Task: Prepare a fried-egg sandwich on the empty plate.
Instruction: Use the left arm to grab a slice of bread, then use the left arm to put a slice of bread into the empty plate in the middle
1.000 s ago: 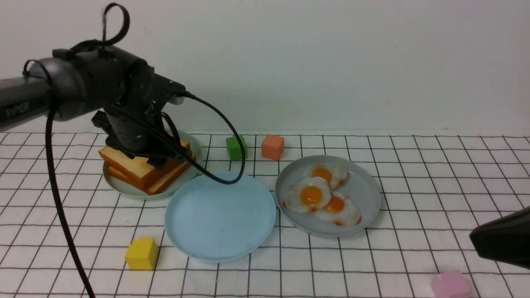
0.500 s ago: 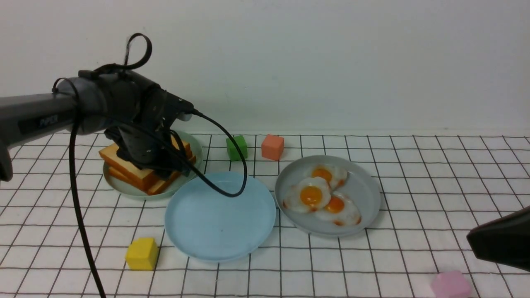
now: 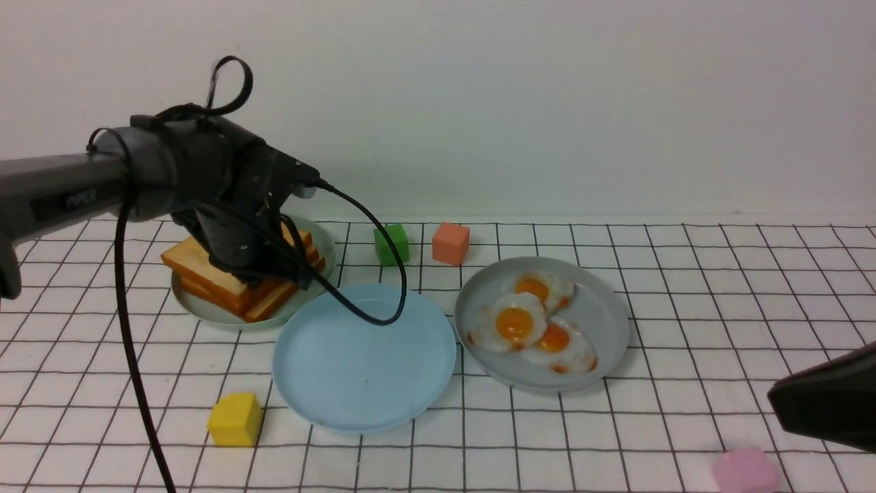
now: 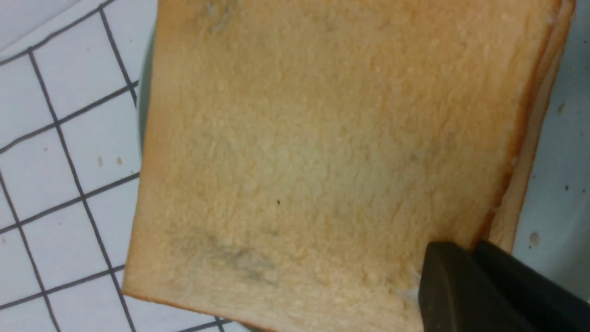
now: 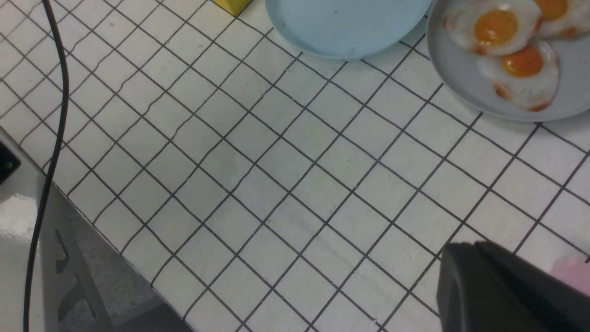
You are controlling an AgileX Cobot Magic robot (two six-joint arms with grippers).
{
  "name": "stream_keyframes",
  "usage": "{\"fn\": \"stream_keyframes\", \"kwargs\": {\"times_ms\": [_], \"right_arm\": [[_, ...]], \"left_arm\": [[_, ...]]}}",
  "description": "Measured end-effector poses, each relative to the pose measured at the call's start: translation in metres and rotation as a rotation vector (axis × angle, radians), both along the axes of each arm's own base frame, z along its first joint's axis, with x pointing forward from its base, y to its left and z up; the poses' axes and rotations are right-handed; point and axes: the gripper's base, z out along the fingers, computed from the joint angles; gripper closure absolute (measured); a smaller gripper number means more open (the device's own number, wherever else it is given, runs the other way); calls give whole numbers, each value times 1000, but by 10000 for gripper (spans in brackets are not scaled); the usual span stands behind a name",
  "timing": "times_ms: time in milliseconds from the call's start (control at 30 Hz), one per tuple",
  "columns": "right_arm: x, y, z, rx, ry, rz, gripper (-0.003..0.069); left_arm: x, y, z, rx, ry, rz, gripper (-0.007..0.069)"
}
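Nearest, at the front right of the gridded worktop (image 3: 684, 424), a pink cube (image 3: 744, 471) is sitting under the right fingers (image 3: 821, 405). They're hanging above it w/ nothing visibly in them. They're nearly shut (they're showing as one dark wedge in both views). Front left, a yellow cube (image 3: 234, 419) is sitting just beside the blue plate (image 3: 364, 356).

That plate is lying bare mid-worktop, btwn the other two plates, so the sandwich isn't started on it yet. To its right, rims nearly touching, the grey plate (image 3: 602, 311) is holding three fried eggs (image 3: 514, 323), all overlapping.

Further back on the left, the green plate (image 3: 204, 311) is carrying the toast stack (image 3: 226, 287). The left fingers (image 4: 451, 286) are clenching on one edge of the top slice (image 4: 322, 161), which is tilting a little on the stack in the front view. Farthest back, near the wall, a green cube (image 3: 391, 244) and an orange cube (image 3: 450, 242) are sitting side by side.

Handling, as I'm judging it:
- **Toast:** it's looking light, fairly stiff and rough-faced, so grip shouldn't be slipping. An edge hold is prob. letting it droop or swing, so a deeper bite along the edge would be safer.
- **Eggs:** they're looking thin, glossy and floppy. Best to be pinching the white rim of whichever's lying on top, not the yolk dome.
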Motion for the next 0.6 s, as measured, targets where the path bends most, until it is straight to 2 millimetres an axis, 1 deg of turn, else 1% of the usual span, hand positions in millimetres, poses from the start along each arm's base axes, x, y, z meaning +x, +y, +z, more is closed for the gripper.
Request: {"fn": "stream_keyframes", "kwargs": {"times_ms": [133, 200, 233, 267, 300, 367, 400, 433, 467, 500, 533, 567, 600], "right_arm": [[0, 0, 0, 1, 0, 0, 620], [0, 0, 0, 1, 0, 0, 620], [0, 0, 0, 1, 0, 0, 619], [0, 0, 0, 1, 0, 0, 619], [0, 0, 0, -1, -1, 0, 617], [0, -1, 0, -8, -4, -2, 614], [0, -1, 0, -11, -5, -2, 613], [1, -1, 0, -12, -6, -3, 613], [1, -1, 0, -13, -6, -3, 613], [1, -1, 0, -13, -6, -3, 613], [1, -1, 0, -13, -6, -3, 611], [1, -1, 0, -13, -7, -3, 610], [1, -1, 0, -13, -7, -3, 610]], "left_arm": [[-10, 0, 35, -57, -51, 23, 628], [-18, -2, 56, -99, -78, 31, 628], [-25, -3, 69, -122, -88, 30, 628], [-27, -4, 71, -125, -89, 31, 628], [-39, -9, 83, -144, -84, 12, 628], [-59, -22, 87, -163, -60, -28, 628], [-70, -30, 84, -160, -40, -65, 628], [-78, -37, 80, -155, -21, -94, 629], [-91, -48, 72, -137, 5, -154, 629], [-93, -50, 69, -132, 14, -165, 629], [-108, -65, 57, -106, 38, -256, 629], [-116, -74, 49, -97, 41, -311, 629], [-117, -76, 48, -95, 41, -320, 629]]}}
